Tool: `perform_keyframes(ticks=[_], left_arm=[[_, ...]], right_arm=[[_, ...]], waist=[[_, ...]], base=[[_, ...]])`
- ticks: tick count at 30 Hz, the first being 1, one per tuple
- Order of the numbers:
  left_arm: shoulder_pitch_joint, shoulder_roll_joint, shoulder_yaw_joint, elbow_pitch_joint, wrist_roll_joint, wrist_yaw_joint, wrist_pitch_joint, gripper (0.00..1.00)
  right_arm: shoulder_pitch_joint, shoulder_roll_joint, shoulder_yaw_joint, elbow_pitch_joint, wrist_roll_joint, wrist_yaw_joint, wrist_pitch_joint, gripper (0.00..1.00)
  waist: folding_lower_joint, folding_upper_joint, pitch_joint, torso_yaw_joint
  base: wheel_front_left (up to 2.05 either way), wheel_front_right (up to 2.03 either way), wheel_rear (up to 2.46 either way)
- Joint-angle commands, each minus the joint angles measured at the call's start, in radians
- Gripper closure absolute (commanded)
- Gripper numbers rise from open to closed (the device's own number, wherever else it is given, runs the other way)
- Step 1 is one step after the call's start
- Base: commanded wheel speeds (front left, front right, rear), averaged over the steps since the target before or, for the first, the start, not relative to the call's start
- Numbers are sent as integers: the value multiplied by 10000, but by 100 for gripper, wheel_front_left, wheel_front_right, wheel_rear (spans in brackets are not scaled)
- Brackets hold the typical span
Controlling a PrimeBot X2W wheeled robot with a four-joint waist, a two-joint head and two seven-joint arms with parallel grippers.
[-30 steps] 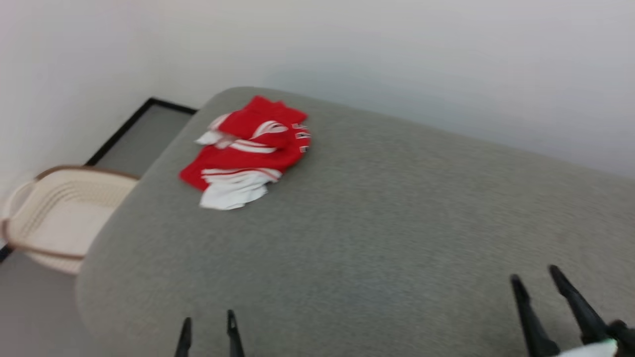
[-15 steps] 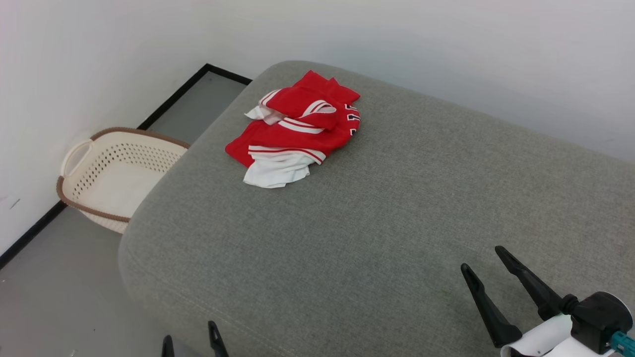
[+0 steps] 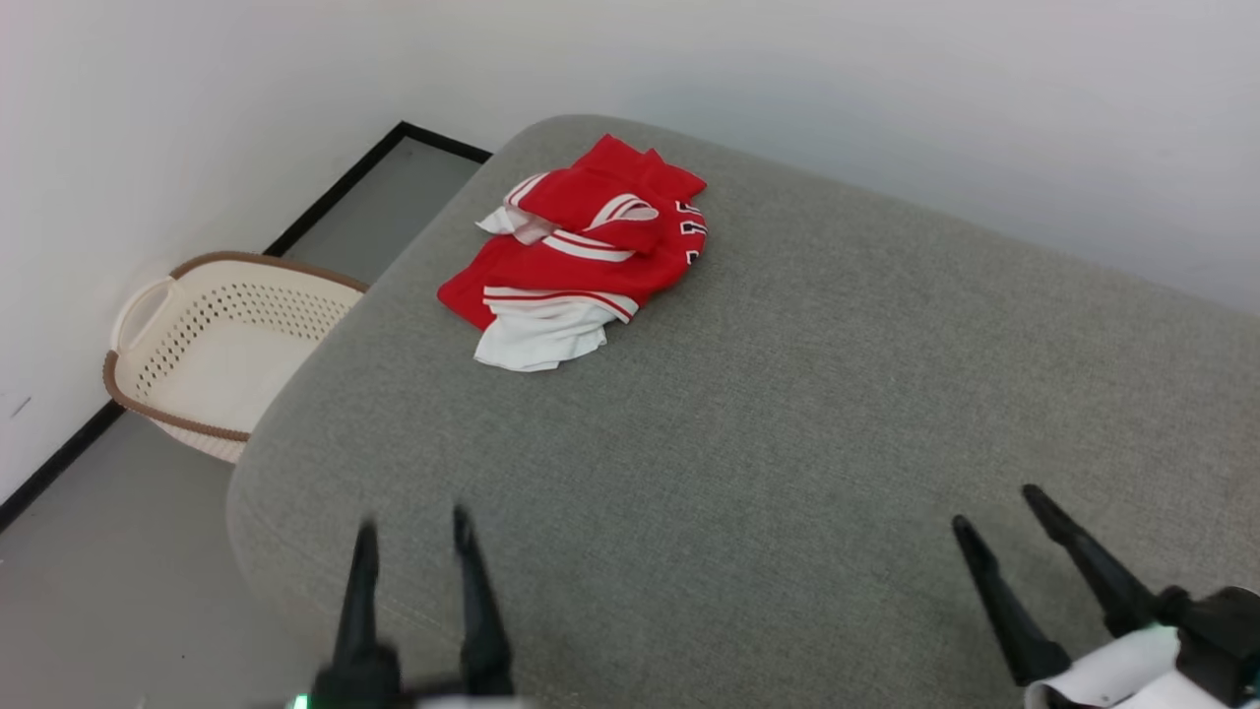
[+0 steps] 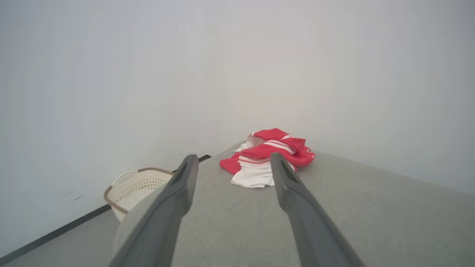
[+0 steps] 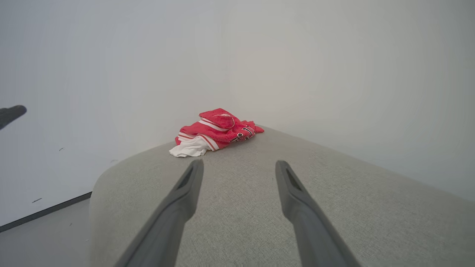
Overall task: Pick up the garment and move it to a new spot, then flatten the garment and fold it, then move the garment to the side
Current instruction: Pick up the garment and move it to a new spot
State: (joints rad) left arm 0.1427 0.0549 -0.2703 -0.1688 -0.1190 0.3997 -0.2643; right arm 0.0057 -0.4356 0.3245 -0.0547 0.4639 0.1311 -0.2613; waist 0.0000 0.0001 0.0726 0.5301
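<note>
Garment (image 3: pixel 581 256) on cushion (image 3: pixel 787 394), basket (image 3: pixel 226 300) beside

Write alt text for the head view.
A crumpled red sleeveless jersey with white trim lies at the far left of a grey upholstered cushion. A cream perforated basket stands on the floor beside it. Both open, the left pincer and right pincer show at the bottom.

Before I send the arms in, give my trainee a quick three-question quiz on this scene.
1. True or false: the garment lies spread flat on the grey cushion.
2. The left gripper and right gripper are: A both open and empty; B both shut on the garment; C one open, one shut.
3. What stands on the floor by the cushion's left end?
Key: 1 false, it is crumpled; 2 A; 3 a cream perforated basket.
</note>
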Motion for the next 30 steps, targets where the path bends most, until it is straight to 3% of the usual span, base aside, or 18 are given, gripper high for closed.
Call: perform_keyframes(ticks=[1,9,17,23,30], left_arm=[[-251,23,23,46,60,-72,-3,0],[-4858,240,499,2287,-540,-1570,1,0],[-8811,1003,808,5957,-602,-2295,1169,0],[-10210,1433,961,8053,-1136,-2939,2987,0],[-10780,1937,1324,9028,-1734,-3112,5145,0]], right_arm=[[88,4,-97,-38,-81,-6,-46,0],[985,-200,-1136,-908,-205,-6,-47,0],[808,-1210,-1225,-2003,45,-6,-47,0],[558,-1805,-1128,-2628,297,-6,-46,0],[460,-2370,-998,-3152,516,-6,-47,0]], waist=[[0,-1,70,-34],[0,-1,752,-382],[0,-1,2068,-1485],[0,-1,2860,-2229],[0,-1,3578,-2930]], base=[[0,0,0],[0,0,0],[0,0,0],[0,0,0],[0,0,0]])
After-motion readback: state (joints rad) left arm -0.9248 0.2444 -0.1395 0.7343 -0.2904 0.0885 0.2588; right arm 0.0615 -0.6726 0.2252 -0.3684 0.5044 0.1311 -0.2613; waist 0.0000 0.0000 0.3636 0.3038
